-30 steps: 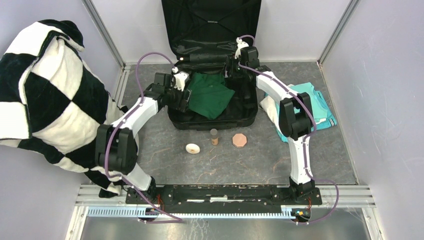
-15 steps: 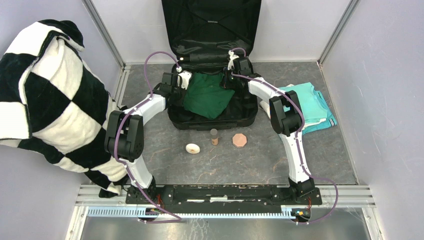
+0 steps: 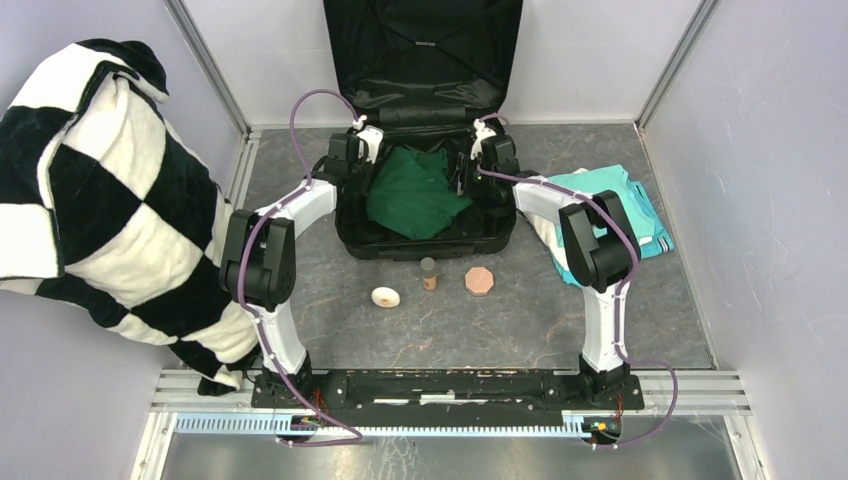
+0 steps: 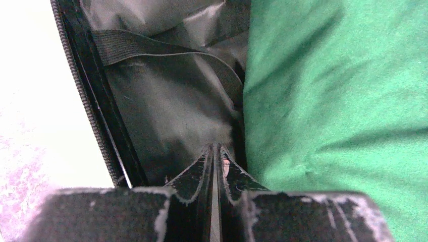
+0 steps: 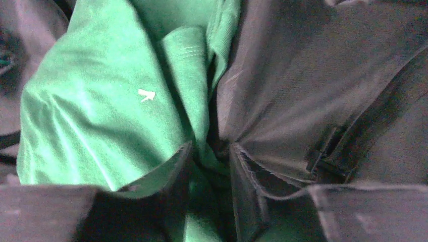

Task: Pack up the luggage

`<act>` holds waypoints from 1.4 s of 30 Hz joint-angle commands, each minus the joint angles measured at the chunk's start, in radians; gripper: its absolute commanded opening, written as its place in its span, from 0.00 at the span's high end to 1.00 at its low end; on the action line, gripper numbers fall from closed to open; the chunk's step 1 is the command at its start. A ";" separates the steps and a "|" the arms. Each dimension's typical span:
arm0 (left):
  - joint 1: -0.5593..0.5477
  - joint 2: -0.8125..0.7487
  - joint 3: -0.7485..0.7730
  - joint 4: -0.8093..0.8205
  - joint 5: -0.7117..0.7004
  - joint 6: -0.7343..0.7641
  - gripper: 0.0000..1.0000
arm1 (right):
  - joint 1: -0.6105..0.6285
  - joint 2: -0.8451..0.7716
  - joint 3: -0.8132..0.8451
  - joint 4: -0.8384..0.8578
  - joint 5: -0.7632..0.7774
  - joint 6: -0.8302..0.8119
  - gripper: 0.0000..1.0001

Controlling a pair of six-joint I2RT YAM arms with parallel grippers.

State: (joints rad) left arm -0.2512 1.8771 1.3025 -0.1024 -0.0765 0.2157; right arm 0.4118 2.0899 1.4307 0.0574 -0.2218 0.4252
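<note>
I'm settling the green shirt (image 3: 415,195) into the open luggage (image 3: 430,243), upper centre of the overhead frame. Left fingers (image 4: 202,171) are clenched empty. Right fingers (image 5: 247,171) straddle a fold, and I cannot tell whether they grip it. I judge the teal clothes (image 3: 640,215) come next.

"What does the gray mottled surface (image 3: 420,330) carry?"

"An open black suitcase (image 3: 425,246) lies at the back middle. Just in front of it, in a loose row, are a white disc (image 3: 385,296), a small upright brown cylinder (image 3: 428,272) and a pink octagonal piece (image 3: 480,281)."

"And to the right?"

"Folded teal clothes (image 3: 630,215), near the suitcase."
</note>
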 commanded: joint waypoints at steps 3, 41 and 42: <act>-0.008 -0.087 0.086 -0.088 0.099 -0.040 0.77 | -0.040 -0.103 0.128 -0.129 0.094 -0.059 0.43; 0.004 -0.432 -0.019 -0.476 0.294 0.050 0.00 | -0.217 -0.151 -0.064 -0.449 0.776 -0.235 0.52; 0.004 -0.433 -0.021 -0.475 0.294 0.051 0.00 | -0.218 -0.149 -0.064 -0.449 0.773 -0.234 0.52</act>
State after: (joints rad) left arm -0.2481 1.4872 1.2915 -0.5968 0.2188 0.2195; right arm 0.2028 1.9232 1.3369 -0.3893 0.5240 0.1917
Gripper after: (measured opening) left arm 0.993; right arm 0.486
